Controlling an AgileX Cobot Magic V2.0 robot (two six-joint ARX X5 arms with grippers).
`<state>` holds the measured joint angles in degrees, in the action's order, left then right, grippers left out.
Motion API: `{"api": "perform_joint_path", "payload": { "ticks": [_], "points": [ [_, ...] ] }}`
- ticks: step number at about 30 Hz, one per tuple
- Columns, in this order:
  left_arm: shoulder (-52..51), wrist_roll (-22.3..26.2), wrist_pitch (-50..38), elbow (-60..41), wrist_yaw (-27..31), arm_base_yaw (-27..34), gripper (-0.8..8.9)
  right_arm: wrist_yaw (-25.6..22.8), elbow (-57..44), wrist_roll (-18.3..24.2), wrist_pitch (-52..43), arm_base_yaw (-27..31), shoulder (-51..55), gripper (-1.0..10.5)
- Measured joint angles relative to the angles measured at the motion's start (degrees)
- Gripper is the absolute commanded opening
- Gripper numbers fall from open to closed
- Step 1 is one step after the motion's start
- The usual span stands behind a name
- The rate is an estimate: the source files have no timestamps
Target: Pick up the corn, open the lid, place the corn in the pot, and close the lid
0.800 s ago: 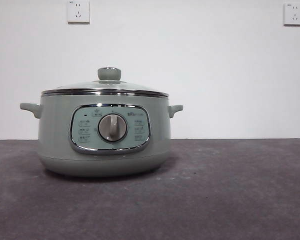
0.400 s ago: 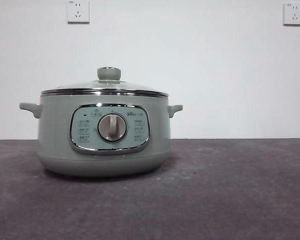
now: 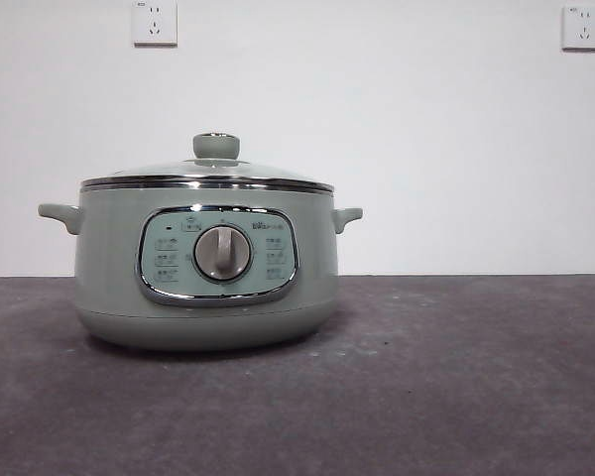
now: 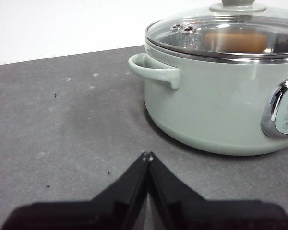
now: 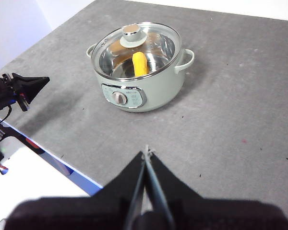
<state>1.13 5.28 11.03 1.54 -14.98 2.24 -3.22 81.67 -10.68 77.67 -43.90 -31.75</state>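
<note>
The sage-green pot (image 3: pixel 206 268) stands on the dark table, left of centre in the front view. The glass lid (image 3: pixel 208 171) with its green knob sits closed on the pot. Through the lid, the yellow corn (image 5: pixel 140 63) lies inside the pot (image 5: pixel 139 72). My left gripper (image 4: pixel 147 156) is shut and empty, low over the table beside the pot (image 4: pixel 221 110); it also shows in the right wrist view (image 5: pixel 31 84). My right gripper (image 5: pixel 146 152) is shut and empty, high above the table, well back from the pot.
Two wall sockets (image 3: pixel 155 22) (image 3: pixel 583 28) are on the white wall behind. The table's edge (image 5: pixel 62 155) runs close to my left gripper, with white floor beyond.
</note>
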Motion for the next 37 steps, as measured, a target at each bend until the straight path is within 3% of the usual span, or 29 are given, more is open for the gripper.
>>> {"api": "perform_joint_path", "payload": {
  "ticks": [12,15,20,26,30,37],
  "points": [
    [0.0,0.0,0.0,0.0,0.0,0.0,-0.01,-0.85,0.0,0.7,0.02,0.94,0.0,0.0],
    [0.0,0.0,0.0,0.0,0.0,0.0,-0.01,-2.89,0.0,2.95,0.0,5.7,0.0,0.0],
    [0.0,0.0,0.0,0.0,0.0,0.0,-0.01,-2.38,-1.88,9.46,-1.16,19.3,0.31,0.0],
    [0.15,0.0,0.0,0.0,0.0,0.0,-0.01,9.01,-12.63,15.1,-22.62,34.8,4.48,0.0],
    [0.15,0.0,0.0,0.0,0.0,0.0,-0.01,17.25,-23.65,16.06,-37.0,40.24,8.07,0.0],
    [0.15,0.0,0.0,0.0,0.0,0.0,-0.01,18.21,-46.97,16.31,-56.3,42.82,15.15,0.0]
  ]
}}
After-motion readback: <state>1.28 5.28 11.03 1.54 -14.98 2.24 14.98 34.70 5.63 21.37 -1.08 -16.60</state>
